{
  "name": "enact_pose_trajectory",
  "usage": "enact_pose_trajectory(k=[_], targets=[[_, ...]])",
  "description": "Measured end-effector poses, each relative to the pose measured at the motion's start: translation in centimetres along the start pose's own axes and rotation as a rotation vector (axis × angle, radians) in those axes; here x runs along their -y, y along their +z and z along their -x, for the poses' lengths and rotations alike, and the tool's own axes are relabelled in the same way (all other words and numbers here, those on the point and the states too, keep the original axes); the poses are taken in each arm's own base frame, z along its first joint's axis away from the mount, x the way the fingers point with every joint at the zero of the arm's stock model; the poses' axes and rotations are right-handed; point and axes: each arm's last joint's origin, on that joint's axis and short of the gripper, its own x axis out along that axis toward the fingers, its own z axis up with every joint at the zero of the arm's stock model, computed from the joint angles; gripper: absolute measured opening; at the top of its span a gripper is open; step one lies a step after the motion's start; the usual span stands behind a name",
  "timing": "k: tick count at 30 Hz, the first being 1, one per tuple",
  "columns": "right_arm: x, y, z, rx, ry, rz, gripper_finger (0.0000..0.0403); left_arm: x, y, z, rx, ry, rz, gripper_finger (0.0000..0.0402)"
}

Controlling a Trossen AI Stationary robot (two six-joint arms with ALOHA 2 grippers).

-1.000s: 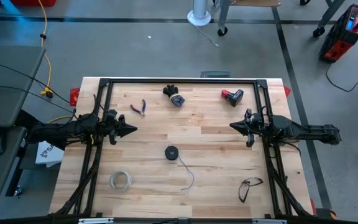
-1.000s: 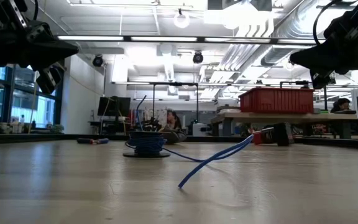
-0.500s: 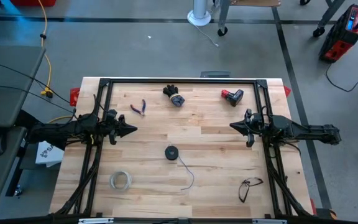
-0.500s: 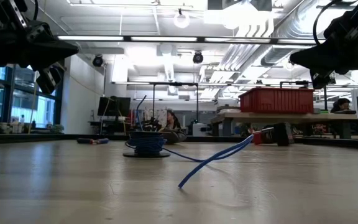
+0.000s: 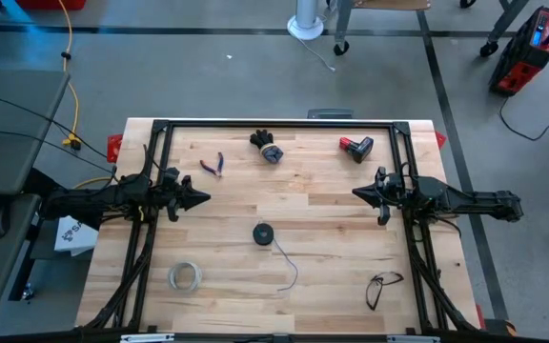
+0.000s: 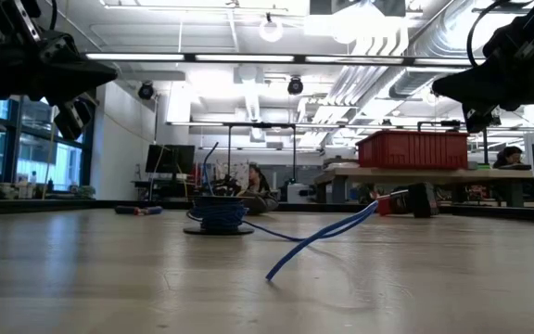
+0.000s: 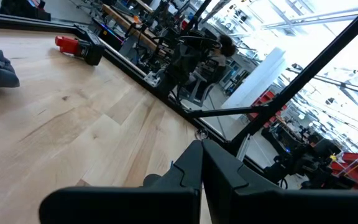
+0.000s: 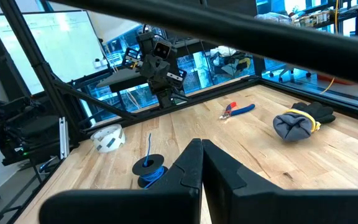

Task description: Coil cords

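Note:
A small dark spool (image 5: 263,233) wound with blue wire stands flat on the table's middle (image 6: 218,215) (image 8: 148,168). From it a thin bluish wire (image 5: 289,264) trails loose over the wood toward the near edge, its free end lifted off the table (image 6: 318,238). My left gripper (image 5: 204,198) hangs shut above the table's left side, pointing level toward the right (image 7: 202,148). My right gripper (image 5: 356,193) hangs shut above the right side, pointing level toward the left (image 8: 202,147). Both are well clear of the spool.
A whitish tape ring (image 5: 185,276) lies near left, eyeglasses (image 5: 382,285) near right. Along the far side lie small pliers (image 5: 214,164), a dark bundled glove (image 5: 267,147) and a red-black battery (image 5: 356,147). A black frame (image 5: 279,124) rims the table.

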Motion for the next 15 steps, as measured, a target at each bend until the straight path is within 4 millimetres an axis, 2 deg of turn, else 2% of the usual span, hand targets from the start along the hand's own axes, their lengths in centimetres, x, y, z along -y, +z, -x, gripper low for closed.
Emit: enact_pose_trajectory(k=[5, 8, 11, 13, 15], targets=[[0.0, 0.0, 0.0, 0.0, 0.0, 0.0, 0.0, 0.3, 0.5, 0.0, 0.074, 0.002, -0.002, 0.0], [0.0, 0.0, 0.0, 0.0, 0.0, 0.0, 0.0, 0.3, 0.9, 0.0, 0.137, 0.015, 0.112, 0.0], [0.0, 0.0, 0.0, -0.001, 0.0, 0.0, 0.0, 1.2, 2.4, 0.1, 0.305, -0.066, 0.229, 0.0], [0.0, 0.0, 0.0, -0.001, 0.0, 0.0, 0.0, 2.2, 3.6, 0.3, 0.391, -0.178, 0.224, 0.0], [0.0, 0.0, 0.0, -0.001, 0.0, 0.0, 0.0, 3.1, 4.7, 0.1, 0.397, -0.196, 0.201, 0.0]])
